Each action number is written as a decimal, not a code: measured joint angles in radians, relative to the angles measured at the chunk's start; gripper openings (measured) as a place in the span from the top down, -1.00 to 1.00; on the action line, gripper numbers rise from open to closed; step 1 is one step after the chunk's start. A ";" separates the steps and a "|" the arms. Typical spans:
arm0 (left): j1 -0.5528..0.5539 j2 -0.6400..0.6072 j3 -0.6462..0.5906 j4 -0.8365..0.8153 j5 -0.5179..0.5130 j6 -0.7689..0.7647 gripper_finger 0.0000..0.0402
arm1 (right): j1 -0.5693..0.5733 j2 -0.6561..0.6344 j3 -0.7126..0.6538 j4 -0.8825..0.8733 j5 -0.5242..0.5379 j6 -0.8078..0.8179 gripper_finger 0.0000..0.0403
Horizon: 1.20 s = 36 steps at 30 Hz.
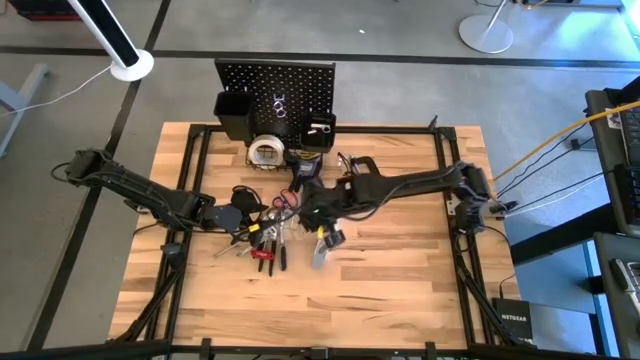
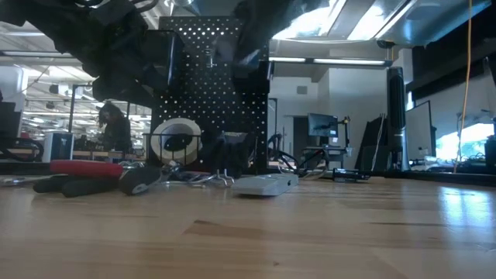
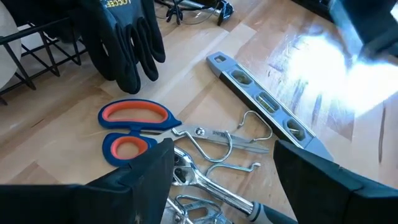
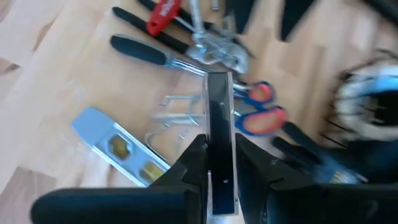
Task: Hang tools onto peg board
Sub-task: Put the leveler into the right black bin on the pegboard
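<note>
Two fingers of my right pincer clench a flat dark bar (level just beside). I should lift it slowly toward the peg board. Left pincer waits, released.

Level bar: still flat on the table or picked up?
Flat on the table. The level bar lies on the wood beside the scissors; the left gripper hovers open above, touching neither.

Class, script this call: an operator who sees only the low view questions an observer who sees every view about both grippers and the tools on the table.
Operator: Is the right gripper holding anything?
Observer: Yes, its fingers pinch a narrow dark strip.
Operator: What lies by the level?
Observer: Orange-and-blue scissors, alongside it.
Operator: And the left gripper?
Observer: Open, over the scissors' blades.
</note>
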 joint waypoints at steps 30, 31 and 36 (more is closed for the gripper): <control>0.000 0.000 0.000 -0.002 -0.025 0.000 -0.30 | -0.436 -0.190 0.001 0.158 -0.050 0.052 0.70; 0.000 0.000 0.000 -0.002 -0.025 0.000 -0.30 | -0.442 -0.181 0.001 0.153 -0.057 0.053 0.70; 0.000 0.000 0.000 -0.001 -0.025 0.000 -0.30 | -0.438 -0.156 0.000 0.143 -0.076 0.068 0.70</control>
